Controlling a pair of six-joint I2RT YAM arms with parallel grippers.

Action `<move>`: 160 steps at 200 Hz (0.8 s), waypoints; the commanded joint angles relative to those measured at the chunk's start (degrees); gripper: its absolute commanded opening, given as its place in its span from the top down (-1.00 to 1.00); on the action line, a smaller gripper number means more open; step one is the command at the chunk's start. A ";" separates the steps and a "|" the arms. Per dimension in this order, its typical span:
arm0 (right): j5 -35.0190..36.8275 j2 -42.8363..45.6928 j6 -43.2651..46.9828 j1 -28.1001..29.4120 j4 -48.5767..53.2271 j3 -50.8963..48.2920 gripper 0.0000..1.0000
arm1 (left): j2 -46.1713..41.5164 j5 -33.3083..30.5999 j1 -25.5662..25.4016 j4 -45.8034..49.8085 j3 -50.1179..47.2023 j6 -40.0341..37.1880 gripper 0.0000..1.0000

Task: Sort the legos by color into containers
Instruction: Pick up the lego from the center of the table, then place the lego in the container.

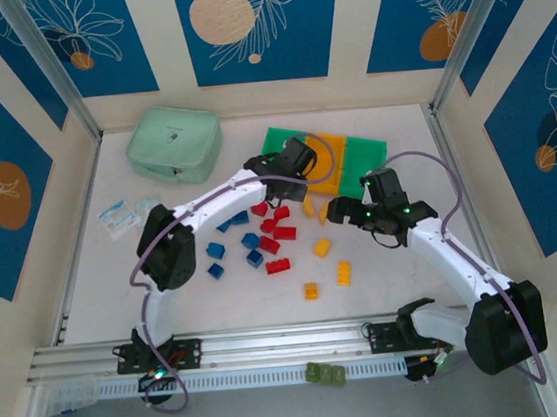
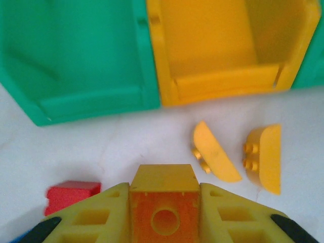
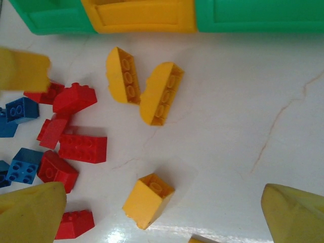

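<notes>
My left gripper (image 2: 164, 212) is shut on a yellow-orange lego (image 2: 164, 195), held just in front of the containers: a green bin (image 2: 76, 50) and the orange-yellow bin (image 2: 223, 40) beside it. Two curved yellow legos (image 2: 215, 152) (image 2: 263, 157) lie on the table to its right, and a red lego (image 2: 71, 195) to its left. My right gripper (image 3: 162, 212) hangs open above a yellow lego (image 3: 148, 200). From above, the left gripper (image 1: 293, 174) is at the containers' (image 1: 365, 151) near edge, with the right gripper (image 1: 350, 214) to its right. Red legos (image 1: 276, 237) and blue legos (image 1: 234, 249) lie scattered below.
A mint-green zip case (image 1: 173, 144) sits at the back left, with a small packet (image 1: 118, 218) near the left wall. Olive-green blocks (image 1: 325, 374) rest on the front rail. More yellow legos (image 1: 344, 272) lie toward the table's front.
</notes>
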State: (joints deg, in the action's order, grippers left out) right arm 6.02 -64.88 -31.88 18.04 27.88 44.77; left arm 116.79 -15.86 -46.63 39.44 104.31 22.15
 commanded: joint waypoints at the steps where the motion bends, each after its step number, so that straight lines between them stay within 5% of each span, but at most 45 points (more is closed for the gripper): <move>1: -0.22 -1.85 0.77 0.76 0.24 2.79 -0.98 | -1.10 -2.80 3.22 -2.52 1.00 -1.44 0.39; 119: -2.09 -9.00 -0.38 0.94 -6.23 7.94 -0.98 | 14.86 -2.17 10.00 -19.44 14.14 -5.66 0.33; 160: -4.40 -10.34 -0.48 0.96 -6.43 8.93 -0.98 | 17.73 -1.72 10.16 -18.70 17.80 -6.74 0.08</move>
State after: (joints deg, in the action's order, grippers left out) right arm 4.14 -74.91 -31.97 18.76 21.89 51.79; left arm 133.51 -17.87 -36.91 21.63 118.45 16.86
